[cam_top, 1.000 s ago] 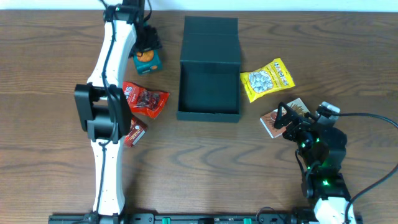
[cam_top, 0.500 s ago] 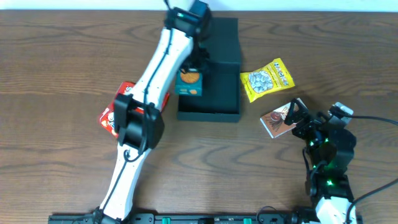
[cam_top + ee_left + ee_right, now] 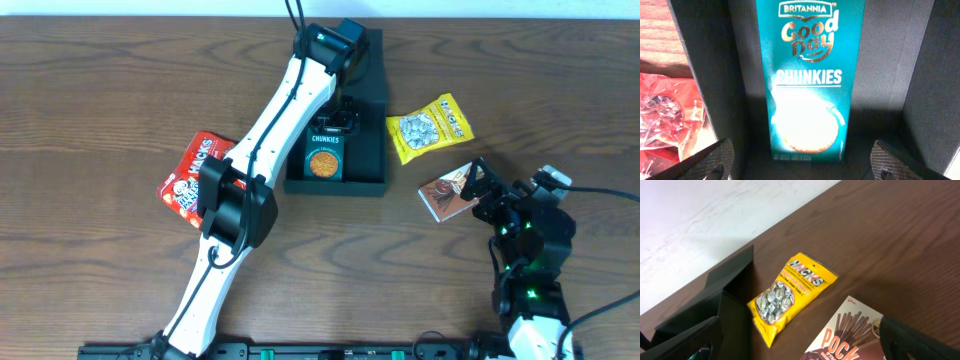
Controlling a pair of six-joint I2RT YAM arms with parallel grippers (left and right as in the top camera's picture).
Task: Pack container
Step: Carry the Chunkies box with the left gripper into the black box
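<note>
I'm hovering my spread left pincer (image 3: 801,167) over the Chunkies box (image 3: 807,85), lying lengthwise ahead of it inside the container (image 3: 875,75).

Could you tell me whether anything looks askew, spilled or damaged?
Nothing spilled or damaged. The cookie box lies flat and straight inside the container; the yellow packet and Pocky box lie tilted beside it, not yet packed.

Yellow snack packet (image 3: 790,297) beside container (image 3: 732,320), Pocky box (image 3: 845,335) near.
</note>
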